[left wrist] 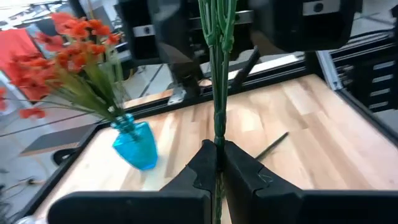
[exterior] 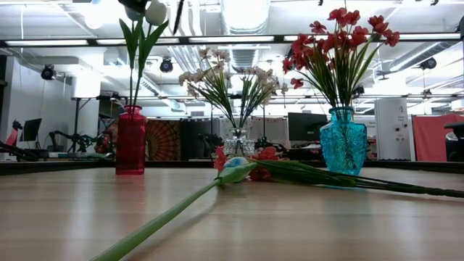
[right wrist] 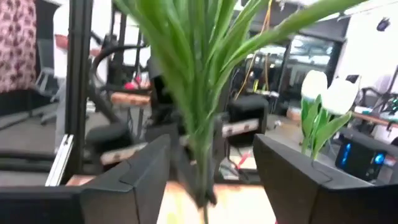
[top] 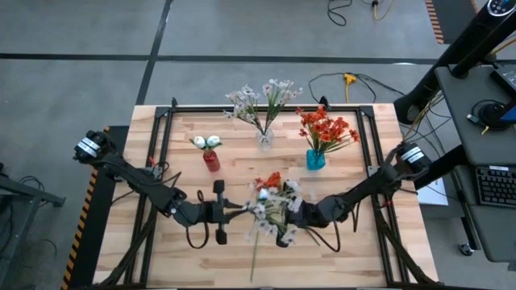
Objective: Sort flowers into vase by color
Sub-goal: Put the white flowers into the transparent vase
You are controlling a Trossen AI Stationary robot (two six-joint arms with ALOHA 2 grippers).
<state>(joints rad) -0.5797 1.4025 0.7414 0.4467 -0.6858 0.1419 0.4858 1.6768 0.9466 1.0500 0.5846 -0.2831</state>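
Note:
My left gripper (top: 235, 211) and my right gripper (top: 292, 211) face each other over the table's near middle. Between them hangs a pale-blossomed flower (top: 272, 209) on a leafy green stalk (left wrist: 219, 93). The left gripper (left wrist: 217, 149) is shut on that stalk. The right gripper (right wrist: 208, 168) is open, one finger on either side of the leafy stalk (right wrist: 200, 137), apart from it. A white-budded stem (exterior: 174, 210) and an orange-red bloom (exterior: 264, 154) lie flat on the table. A red vase (top: 211, 160) holds white buds, a clear vase (top: 264, 137) pale sprays, a blue vase (top: 315, 159) orange-red flowers. My left gripper pinches the green stalk (left wrist: 218, 134) between its two fingertips. The fingers come about level from the table's left. The stalk runs up and down from the fingertips, roughly square to the fingers, and stays above the table top.
A black frame rail (top: 161, 145) runs round the wooden table top (top: 185, 258). The three vases stand in a row across the far half. Loose stalks (exterior: 406, 188) lie on the table toward the right. Bare wood shows at the near left and near right.

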